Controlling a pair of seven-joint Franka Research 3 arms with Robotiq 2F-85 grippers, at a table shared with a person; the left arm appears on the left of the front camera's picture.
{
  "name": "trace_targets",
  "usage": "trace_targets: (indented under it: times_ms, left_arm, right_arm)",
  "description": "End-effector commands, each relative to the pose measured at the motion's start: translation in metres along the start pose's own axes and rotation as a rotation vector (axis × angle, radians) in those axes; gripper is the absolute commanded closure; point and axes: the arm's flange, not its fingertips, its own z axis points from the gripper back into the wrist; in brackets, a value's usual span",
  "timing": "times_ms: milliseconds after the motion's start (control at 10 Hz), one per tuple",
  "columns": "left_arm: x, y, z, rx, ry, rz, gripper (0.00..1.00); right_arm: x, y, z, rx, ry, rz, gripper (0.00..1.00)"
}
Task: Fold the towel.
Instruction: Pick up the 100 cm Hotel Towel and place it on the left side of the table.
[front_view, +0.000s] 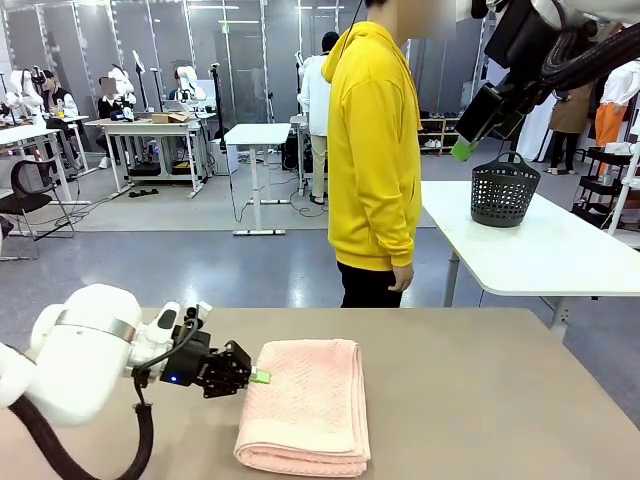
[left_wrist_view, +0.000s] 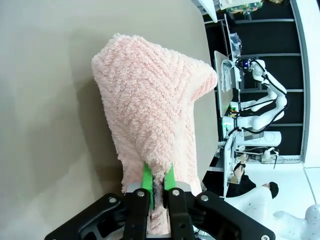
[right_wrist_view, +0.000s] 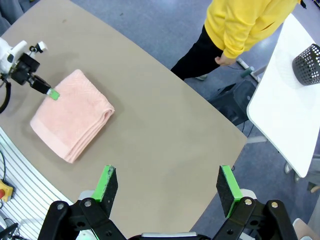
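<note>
The towel (front_view: 305, 405) lies folded into a thick pink stack on the tan table (front_view: 480, 400), near the robot's edge and left of centre; layered fold edges face the robot, herringbone texture on top; left gripper (front_view: 258, 376) reaches in from the left, low over the table, w/ its green pads at the towel's left edge; in the left wrist view the fingers (left_wrist_view: 146, 181) stand narrow, pinched on a bit of terry cloth (left_wrist_view: 150, 110) between the pads, the cloth rising ahead of them in a hump; right gripper (right_wrist_view: 167, 186) hangs high above the table, pointing down, fingers spread wide w/ nothing between them; in the front view it sits at upper right, one green pad showing; a person in a yellow hoodie (front_view: 372, 140) stands at the far side, arm hanging down; a black perforated basket (front_view: 504, 190) sits on a white table (front_view: 540, 250) behind, well apart from the towel.
</note>
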Motion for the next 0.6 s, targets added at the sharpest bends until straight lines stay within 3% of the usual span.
trace_targets:
  times_ms: [0, 500]
  left_arm:
    - [0.0, -0.009, 0.038, 0.007, 0.022, -0.014, 1.0]
    - [0.007, 0.013, 0.159, 0.098, -0.04, -0.034, 1.0]
  right_arm:
    - [0.0, 0.0, 0.001, 0.001, 0.005, -0.009, 0.0]
    - [0.0, 0.0, 0.001, 0.001, 0.005, -0.009, 0.0]
